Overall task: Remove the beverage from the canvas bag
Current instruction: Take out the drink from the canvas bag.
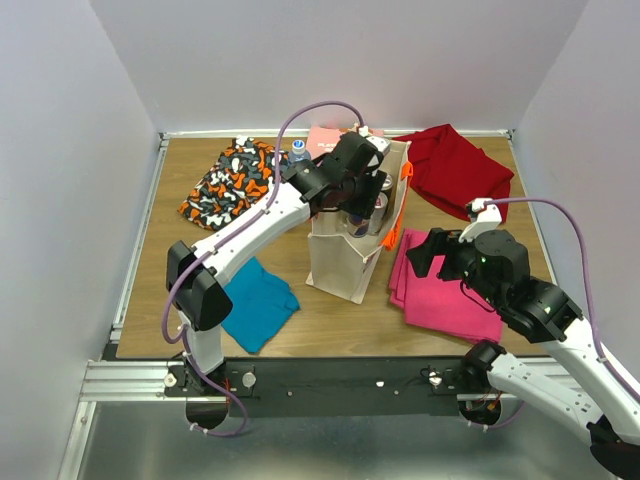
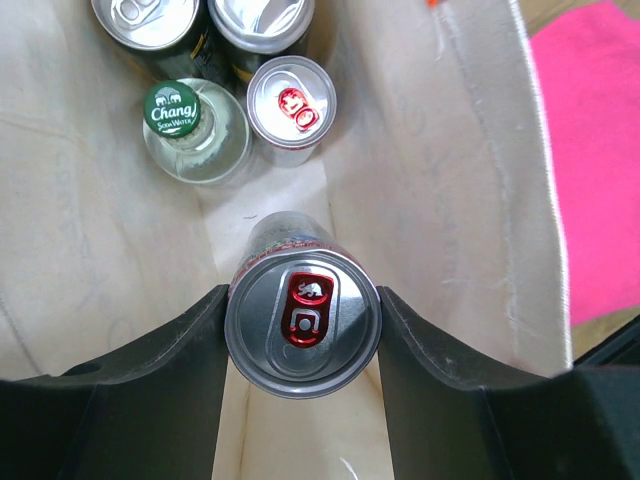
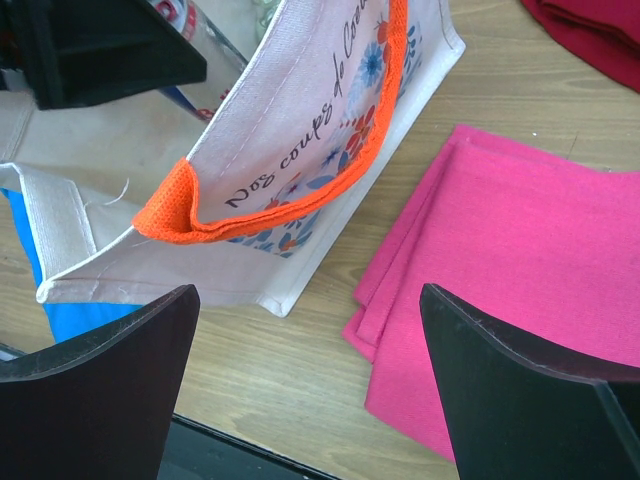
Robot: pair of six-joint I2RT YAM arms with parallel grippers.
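Observation:
The canvas bag (image 1: 340,268) stands upright mid-table, with an orange handle (image 3: 300,205) and printed writing on its side. My left gripper (image 2: 303,300) reaches down into it and is shut on a silver beverage can (image 2: 303,322) with a red tab, both fingers pressed against its sides. The can is held clear of the other drinks deeper in the bag: a green-capped Chang soda bottle (image 2: 190,125), another red-tab can (image 2: 291,100) and two more cans at the top edge. My right gripper (image 3: 310,300) hovers open over the left part of a pink cloth (image 3: 520,260), beside the bag.
Folded cloths lie around the bag: pink (image 1: 440,285) at the right, dark red (image 1: 455,165) at the back right, blue (image 1: 255,300) at the front left, orange-black patterned (image 1: 235,180) at the back left. A small water bottle (image 1: 298,150) stands behind the bag.

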